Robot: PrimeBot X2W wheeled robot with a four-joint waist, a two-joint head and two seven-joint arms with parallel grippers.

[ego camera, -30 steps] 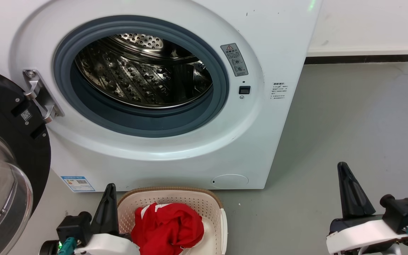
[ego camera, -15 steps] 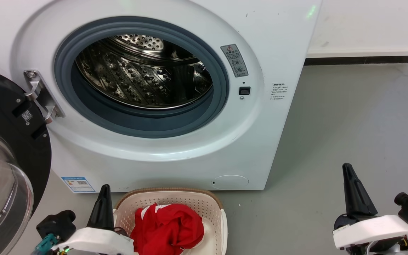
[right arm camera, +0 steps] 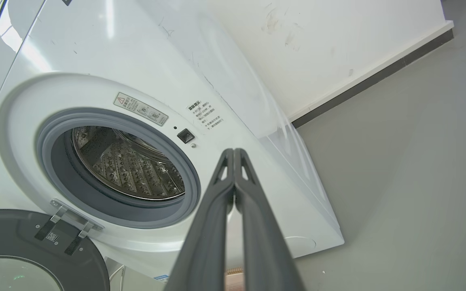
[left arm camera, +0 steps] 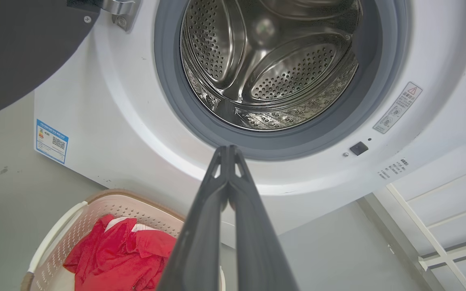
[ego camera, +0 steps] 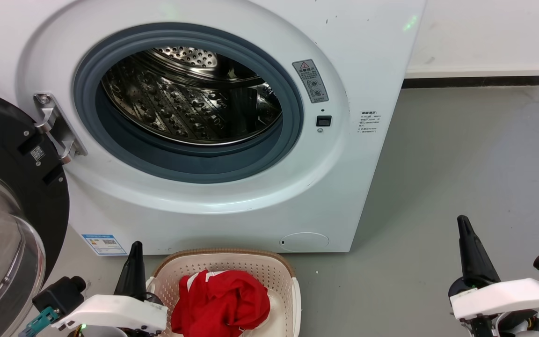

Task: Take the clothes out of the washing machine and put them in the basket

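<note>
The white washing machine stands with its round door swung open to the left, and its steel drum holds nothing I can see. On the floor in front sits the cream basket with the red clothes bunched inside. My left gripper is shut with nothing in it, just left of the basket rim. My right gripper is shut too, far right over bare floor. The left wrist view shows the drum, the basket and the clothes.
Grey floor spreads to the right of the machine up to a white wall with a dark skirting strip. The open door takes up the left side near my left arm.
Both arms have turned and shifted slightly outward, the left one sliding left away from the basket. The clothes in the basket have not moved.
</note>
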